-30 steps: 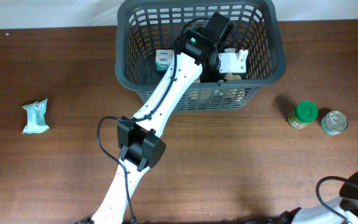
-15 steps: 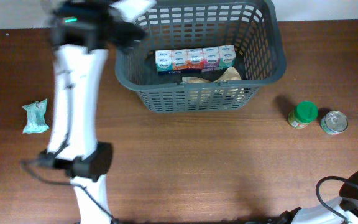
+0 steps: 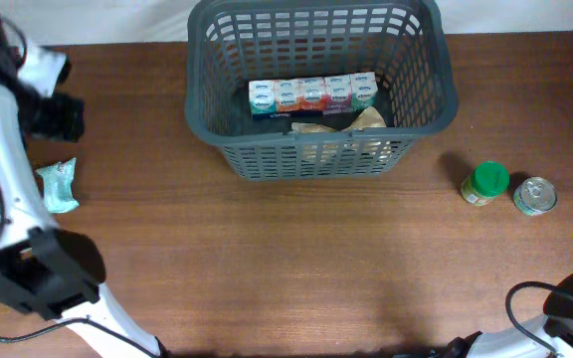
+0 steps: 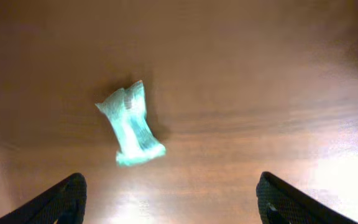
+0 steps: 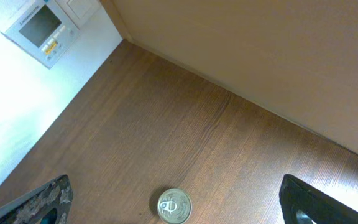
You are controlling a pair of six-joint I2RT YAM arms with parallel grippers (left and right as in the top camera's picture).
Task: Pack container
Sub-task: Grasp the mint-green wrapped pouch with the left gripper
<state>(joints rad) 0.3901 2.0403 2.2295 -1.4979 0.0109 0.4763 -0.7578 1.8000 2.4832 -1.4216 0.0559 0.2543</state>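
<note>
The large dark grey lattice-sided plastic basket (image 3: pixel 306 159) is seen at the far edge of the tabletop (image 3: pixel 296 268), well apart from the left tool (image 4: pixel 173 202) and off to its right. A row of small multicoloured cartons (image 3: pixel 311 94) is packed tight along its back wall, probably to spare room, with a crumpled beige wrapper (image 3: pixel 358 120) just in front. Print can be made out on the cartons, but no word or brand can be read.

The left tool is held spread wide and empty above a crumpled teal plastic packet (image 4: pixel 130 124), which lies slightly left of the gap between the fingers; a pick-up is judged to be lined up. No lettering is legible on the packet.

A green-lidded jar (image 3: pixel 486 183) and a small metal tin can (image 3: pixel 535 195) are left side by side, unpacked. The right tool (image 5: pixel 178 202) is also spread and empty, with the tin seen ahead between its fingers. A white wall panel (image 5: pixel 42 28) with a display is glimpsed beyond; its text cannot be read.
</note>
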